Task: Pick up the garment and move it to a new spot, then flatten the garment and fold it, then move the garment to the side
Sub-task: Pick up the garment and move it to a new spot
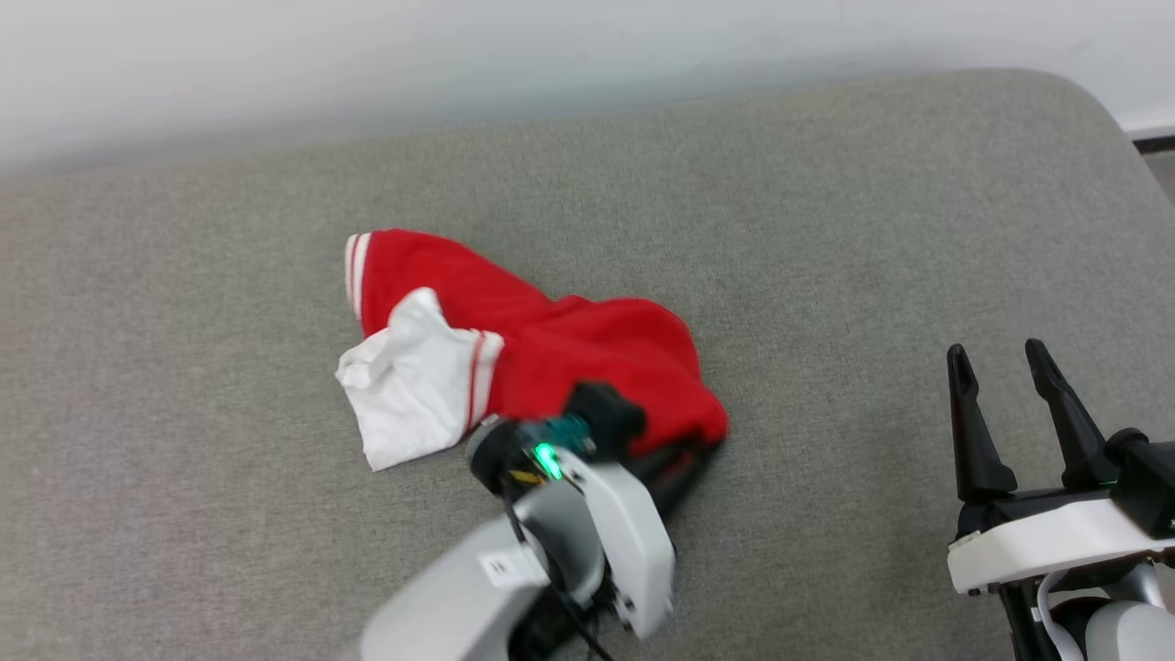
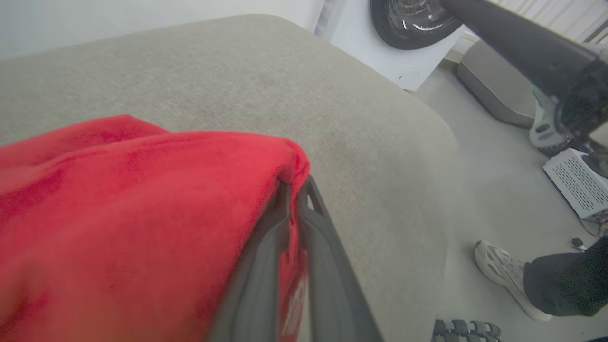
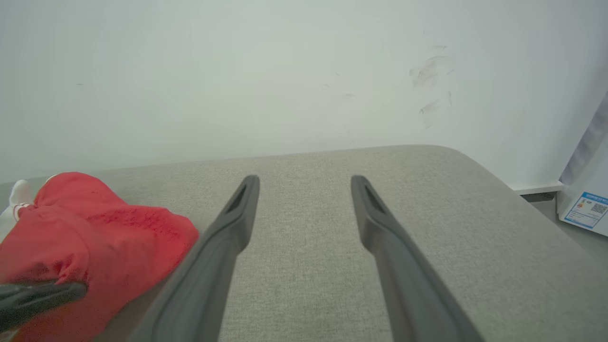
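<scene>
While the garment (image 1: 569, 344) lies bunched at centre-left of the head view, only the first step is judged under way. The grasp is made; relocation, flattening, folding and setting aside are all outstanding.

- Item: red jersey, crumpled in a heap on the grey cushion (image 1: 826, 229). A white sleeve (image 1: 413, 395) with red stripes is turned out at the heap's left. Striped trim (image 1: 354, 266) is seen at its upper left. No lettering or number is displayed.
- Left gripper (image 2: 295, 190), lower centre: fingers are clamped on the red cloth's right edge.
- Right gripper (image 1: 996, 353), lower right: fingers are held wide apart, nothing is gripped, and it is well apart from the garment.
</scene>
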You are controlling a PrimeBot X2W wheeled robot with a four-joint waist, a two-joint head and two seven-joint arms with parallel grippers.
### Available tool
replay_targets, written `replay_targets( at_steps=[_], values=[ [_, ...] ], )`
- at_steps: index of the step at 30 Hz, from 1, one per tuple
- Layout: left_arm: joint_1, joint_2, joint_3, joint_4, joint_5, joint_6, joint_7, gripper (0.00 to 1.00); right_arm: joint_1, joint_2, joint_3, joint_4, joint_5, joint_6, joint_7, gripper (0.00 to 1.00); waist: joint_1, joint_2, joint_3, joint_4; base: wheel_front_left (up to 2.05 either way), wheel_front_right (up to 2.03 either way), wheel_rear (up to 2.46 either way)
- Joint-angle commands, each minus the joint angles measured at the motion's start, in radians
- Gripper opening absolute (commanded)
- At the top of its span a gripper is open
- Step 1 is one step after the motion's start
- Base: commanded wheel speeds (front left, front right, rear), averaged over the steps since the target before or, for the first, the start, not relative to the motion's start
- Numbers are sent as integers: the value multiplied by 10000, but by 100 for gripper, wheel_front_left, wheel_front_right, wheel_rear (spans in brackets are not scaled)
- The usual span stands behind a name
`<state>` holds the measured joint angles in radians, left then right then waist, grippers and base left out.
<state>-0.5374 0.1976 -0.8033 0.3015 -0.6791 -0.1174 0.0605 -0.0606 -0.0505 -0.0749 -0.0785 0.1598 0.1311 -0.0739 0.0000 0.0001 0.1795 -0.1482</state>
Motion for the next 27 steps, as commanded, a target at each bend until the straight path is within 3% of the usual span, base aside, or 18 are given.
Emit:
replay_targets(
  at_steps=[1, 11, 12, 13, 14, 15, 21, 27],
  values=[
    [246, -73, -409, -81, 53, -69, 112, 0, -60, 3, 5, -51, 95, -7, -64, 100, 0, -1, 278, -74, 0, 0, 0],
    [749, 321, -2460, -295, 66, -138, -49, 0, -409, 3, 93, 185, 17, -7, -270, 100, 0, -1, 916, 150, 0, 0, 0],
    [710, 348, -2593, -303, 6, -139, -110, 17, -424, 5, 108, 208, 21, -7, -288, 100, 0, -1, 889, 195, 0, 0, 0],
    [647, 350, -2730, -313, -37, -140, -162, 44, -425, 2, 97, 239, -3, -7, -290, 100, 0, -1, 840, 249, 0, 0, 0],
    [579, 346, -2811, -327, -81, -141, -275, 85, -427, 2, 83, 273, -79, -7, -283, 100, 0, -1, 775, 302, 0, 0, 0],
    [503, 358, -2864, -349, -107, -140, -405, 100, -429, 3, 86, 300, -74, -7, -269, 100, 0, -1, 698, 355, 0, 0, 0],
    [384, 398, -2504, -571, 133, -1, -1986, 100, -152, 3, 40, 366, -310, -7, -77, 100, 0, -1, -74, 830, 0, 0, 0],
    [662, 506, -1744, -864, 190, 598, -2950, 100, 81, 3, 22, 248, -348, -7, 175, 100, 0, -1, -590, 1235, 0, 0, 0]
  ],
)
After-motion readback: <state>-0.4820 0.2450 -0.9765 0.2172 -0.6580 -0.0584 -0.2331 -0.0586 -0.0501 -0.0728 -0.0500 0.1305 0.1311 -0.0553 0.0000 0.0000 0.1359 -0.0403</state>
